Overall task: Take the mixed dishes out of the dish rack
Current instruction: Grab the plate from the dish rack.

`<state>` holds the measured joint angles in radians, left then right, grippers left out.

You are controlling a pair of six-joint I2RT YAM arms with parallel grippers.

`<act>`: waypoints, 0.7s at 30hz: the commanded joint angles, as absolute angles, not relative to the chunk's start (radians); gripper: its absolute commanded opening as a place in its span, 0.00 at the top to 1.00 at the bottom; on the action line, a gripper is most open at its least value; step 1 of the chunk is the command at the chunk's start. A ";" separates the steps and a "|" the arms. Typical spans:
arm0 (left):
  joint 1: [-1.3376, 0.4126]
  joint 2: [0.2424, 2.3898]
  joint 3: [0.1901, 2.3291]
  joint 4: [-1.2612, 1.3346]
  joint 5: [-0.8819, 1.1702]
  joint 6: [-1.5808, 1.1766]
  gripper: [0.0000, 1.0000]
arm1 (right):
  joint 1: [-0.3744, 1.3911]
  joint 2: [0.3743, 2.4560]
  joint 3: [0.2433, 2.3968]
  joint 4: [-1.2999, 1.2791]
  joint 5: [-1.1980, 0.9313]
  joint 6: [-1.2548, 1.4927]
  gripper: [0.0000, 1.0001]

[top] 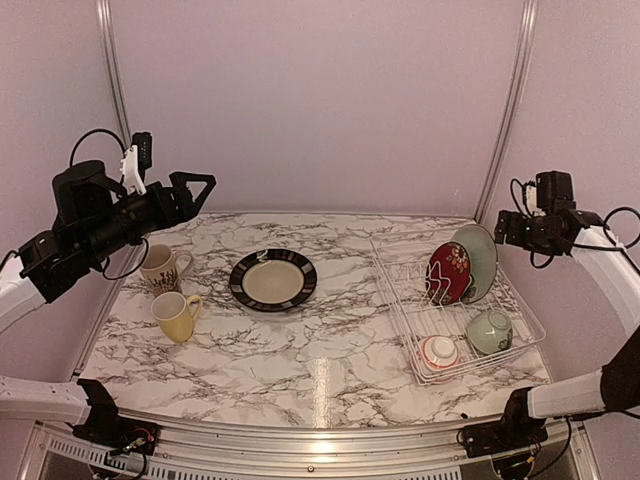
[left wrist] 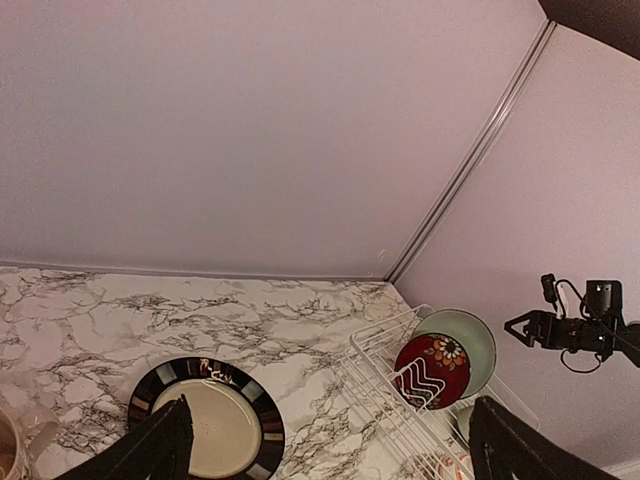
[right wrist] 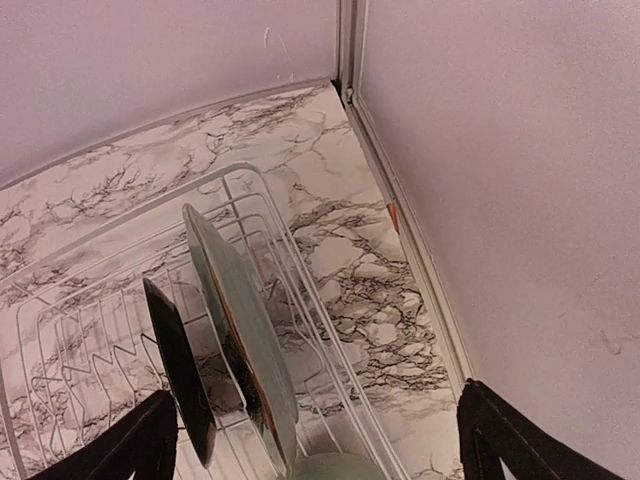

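The dish rack (top: 400, 312) stands at the right of the marble table. A red patterned plate (top: 449, 272) and a pale green plate (top: 482, 252) stand upright in it. A pale green bowl (top: 489, 331) and a red-rimmed white bowl (top: 438, 352) lie at its near end. On the table lie a black-rimmed cream plate (top: 272, 280), a yellow mug (top: 176, 316) and a cream printed mug (top: 160, 268). My left gripper (top: 205, 192) hangs open high above the mugs. My right gripper (top: 502, 230) is open in the air just right of the green plate (right wrist: 240, 330), holding nothing.
The pale walls meet at a metal corner strip (top: 505, 110) behind the rack. The right wall runs close along the rack's far side (right wrist: 300, 290). Both arm bases (top: 100, 420) sit at the table's near edge.
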<state>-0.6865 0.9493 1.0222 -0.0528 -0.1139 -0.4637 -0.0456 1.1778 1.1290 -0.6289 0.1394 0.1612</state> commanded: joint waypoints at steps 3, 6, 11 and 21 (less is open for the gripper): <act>-0.684 0.909 0.971 -0.021 -0.052 -0.494 0.01 | -0.051 1.262 1.152 -0.698 0.010 0.131 0.11; -0.683 0.894 0.953 -0.010 -0.041 -0.509 0.01 | -0.051 1.285 1.174 -0.703 0.025 0.139 0.14; -0.684 0.899 0.952 0.020 -0.023 -0.517 0.01 | -0.054 1.309 1.193 -0.637 0.066 0.146 0.30; -0.683 0.905 0.959 0.040 -0.005 -0.533 0.01 | -0.051 1.460 1.234 -0.580 0.028 0.113 0.41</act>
